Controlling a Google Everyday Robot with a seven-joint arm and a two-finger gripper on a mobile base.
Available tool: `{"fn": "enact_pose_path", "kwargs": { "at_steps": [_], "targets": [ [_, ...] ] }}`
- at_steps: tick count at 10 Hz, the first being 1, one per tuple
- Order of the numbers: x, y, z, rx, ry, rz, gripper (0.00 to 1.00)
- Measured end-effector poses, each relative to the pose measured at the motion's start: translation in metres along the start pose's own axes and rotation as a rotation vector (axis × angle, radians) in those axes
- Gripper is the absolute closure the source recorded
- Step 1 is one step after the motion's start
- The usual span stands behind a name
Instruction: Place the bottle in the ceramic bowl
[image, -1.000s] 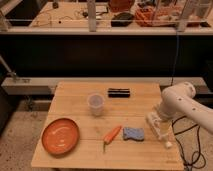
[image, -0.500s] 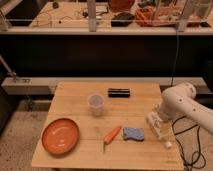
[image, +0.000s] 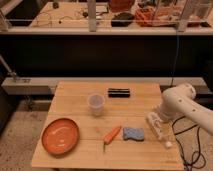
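The bottle (image: 160, 131) is slim and whitish and lies on its side near the right edge of the wooden table (image: 75, 95), with its small cap toward the front. The ceramic bowl (image: 60, 136), a wide orange glossy dish, sits at the front left, and nothing shows in it. My gripper (image: 154, 119) hangs from the white arm (image: 179, 102) at the right. It is just above the back end of the bottle, and I cannot tell whether it touches the bottle. The bowl is far to the gripper's left.
A translucent plastic cup (image: 96, 104) stands upright mid-table. A flat black object (image: 119, 92) lies behind it. A carrot (image: 111, 135) and a blue sponge (image: 133, 133) lie between the bowl and the bottle. A dark shelf wall runs behind the table.
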Motion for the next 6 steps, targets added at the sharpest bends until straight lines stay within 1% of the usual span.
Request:
{"fn": "enact_pose_path", "kwargs": {
  "at_steps": [3, 5, 6],
  "targets": [
    [0.003, 0.0018, 0.0042, -0.003, -0.004, -0.03, 0.2],
    [0.003, 0.0035, 0.0086, -0.009, -0.007, -0.072, 0.2],
    [0.0028, 0.003, 0.0089, -0.009, -0.007, -0.074, 0.2]
  ]
}}
